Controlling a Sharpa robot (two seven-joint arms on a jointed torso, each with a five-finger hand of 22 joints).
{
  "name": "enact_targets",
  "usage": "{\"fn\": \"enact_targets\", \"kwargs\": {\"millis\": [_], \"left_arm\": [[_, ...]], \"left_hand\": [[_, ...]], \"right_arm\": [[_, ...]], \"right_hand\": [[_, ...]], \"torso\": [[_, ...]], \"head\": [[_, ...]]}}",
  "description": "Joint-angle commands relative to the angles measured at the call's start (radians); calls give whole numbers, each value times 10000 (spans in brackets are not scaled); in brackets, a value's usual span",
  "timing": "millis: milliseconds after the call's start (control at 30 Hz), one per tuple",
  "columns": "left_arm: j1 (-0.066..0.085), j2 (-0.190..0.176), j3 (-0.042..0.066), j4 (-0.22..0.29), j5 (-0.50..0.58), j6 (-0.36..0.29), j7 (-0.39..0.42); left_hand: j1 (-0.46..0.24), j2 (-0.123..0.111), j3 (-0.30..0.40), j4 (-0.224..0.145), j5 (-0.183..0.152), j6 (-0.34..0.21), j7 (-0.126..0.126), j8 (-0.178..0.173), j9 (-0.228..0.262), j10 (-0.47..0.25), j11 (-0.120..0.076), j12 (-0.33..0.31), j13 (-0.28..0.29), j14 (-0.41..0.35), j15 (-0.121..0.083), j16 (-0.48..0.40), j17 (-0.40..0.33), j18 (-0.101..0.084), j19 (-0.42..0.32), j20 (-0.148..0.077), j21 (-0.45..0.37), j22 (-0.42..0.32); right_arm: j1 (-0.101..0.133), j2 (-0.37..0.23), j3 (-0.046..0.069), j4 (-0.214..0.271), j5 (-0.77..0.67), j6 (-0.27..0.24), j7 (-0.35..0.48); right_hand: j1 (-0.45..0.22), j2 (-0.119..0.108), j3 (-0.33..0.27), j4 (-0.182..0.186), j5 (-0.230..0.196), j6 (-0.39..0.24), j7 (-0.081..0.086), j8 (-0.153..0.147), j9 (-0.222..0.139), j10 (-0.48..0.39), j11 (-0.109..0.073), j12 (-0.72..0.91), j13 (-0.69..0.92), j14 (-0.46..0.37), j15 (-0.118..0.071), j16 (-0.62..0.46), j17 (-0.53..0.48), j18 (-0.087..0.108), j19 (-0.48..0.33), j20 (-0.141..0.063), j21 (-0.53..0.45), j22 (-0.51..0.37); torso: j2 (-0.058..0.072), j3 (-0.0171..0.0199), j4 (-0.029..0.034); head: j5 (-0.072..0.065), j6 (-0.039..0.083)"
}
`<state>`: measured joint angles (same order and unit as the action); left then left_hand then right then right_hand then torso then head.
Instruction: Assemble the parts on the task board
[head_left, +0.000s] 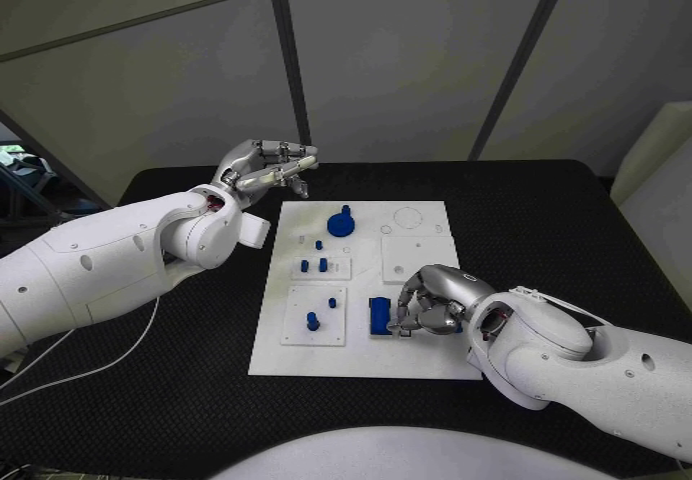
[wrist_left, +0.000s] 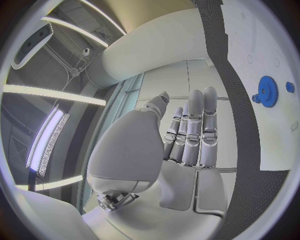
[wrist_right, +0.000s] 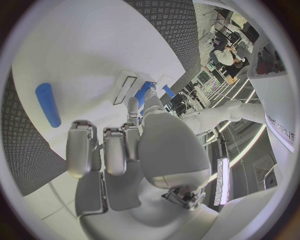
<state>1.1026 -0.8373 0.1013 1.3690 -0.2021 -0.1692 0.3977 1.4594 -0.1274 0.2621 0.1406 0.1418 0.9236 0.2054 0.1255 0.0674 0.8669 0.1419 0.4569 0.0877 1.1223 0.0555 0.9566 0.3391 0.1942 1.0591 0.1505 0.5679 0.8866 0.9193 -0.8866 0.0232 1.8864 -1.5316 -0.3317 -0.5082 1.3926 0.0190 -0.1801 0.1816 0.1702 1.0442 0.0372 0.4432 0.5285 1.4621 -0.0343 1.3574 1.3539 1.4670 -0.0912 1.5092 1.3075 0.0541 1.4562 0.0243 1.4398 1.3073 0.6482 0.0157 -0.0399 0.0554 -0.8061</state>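
Above the task board, right hand curls beside a blue block; grasp unclear. Left hand raised, fingers released. Right wrist view adds a blue rod.

The task board looks like matt white plastic on a black table of textured weave.

Parts on task board

I find the head view evenly lit and sharp, with soft shadows under both arms on the matte black table. Both wrist views bend straight edges hard toward a dark rim. Long white ceiling light strips glare there.
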Motion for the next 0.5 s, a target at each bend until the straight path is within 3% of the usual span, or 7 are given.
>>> {"fn": "enact_targets", "kwargs": {"millis": [33, 267, 500], "left_arm": [[3, -11, 4, 5, 40, 105, 33], [-21, -50, 2, 16, 40, 104, 29], [-34, -91, 0, 42, 40, 103, 29]], "left_hand": [[32, -6, -12, -29, 17, -62, -1, 65, 1, -79, -25, 69, -13, -78, 0, 9, -10, -120, -19, 22, -42, -10], [32, -6, -12, -29, 17, -62, -1, 65, 1, -79, -25, 69, -13, -78, 0, 9, -10, -120, -19, 22, -42, -10], [32, -6, -12, -29, 17, -62, -1, 65, 1, -79, -25, 69, -13, -78, 0, 9, -10, -120, -19, 22, -42, -10]], "right_arm": [[10, -113, 2, 111, 44, -486, 244], [15, -908, 31, 524, 503, -1126, 649], [22, -2064, 162, 764, 599, -802, 703]], "right_hand": [[-81, -46, -135, 73, 100, -50, 19, -117, -24, -12, 22, -140, 355, 811, -9, 15, 1521, -82, 19, -34, 44, 707], [-431, -54, -385, 456, 995, -419, 229, -579, -211, -204, 192, -493, 120, 787, 119, -47, 1425, -53, -67, 63, -56, 577], [-532, 101, -584, 804, 1388, -878, 568, -1532, -688, -521, 487, -1122, -317, 656, 364, -384, 888, 56, -357, 298, -410, 101]], "torso": [[1, 1, 0], [-6, -2, -25], [2, -11, -20]], "head": [[1, 22], [-63, 77], [-297, 108]]}}
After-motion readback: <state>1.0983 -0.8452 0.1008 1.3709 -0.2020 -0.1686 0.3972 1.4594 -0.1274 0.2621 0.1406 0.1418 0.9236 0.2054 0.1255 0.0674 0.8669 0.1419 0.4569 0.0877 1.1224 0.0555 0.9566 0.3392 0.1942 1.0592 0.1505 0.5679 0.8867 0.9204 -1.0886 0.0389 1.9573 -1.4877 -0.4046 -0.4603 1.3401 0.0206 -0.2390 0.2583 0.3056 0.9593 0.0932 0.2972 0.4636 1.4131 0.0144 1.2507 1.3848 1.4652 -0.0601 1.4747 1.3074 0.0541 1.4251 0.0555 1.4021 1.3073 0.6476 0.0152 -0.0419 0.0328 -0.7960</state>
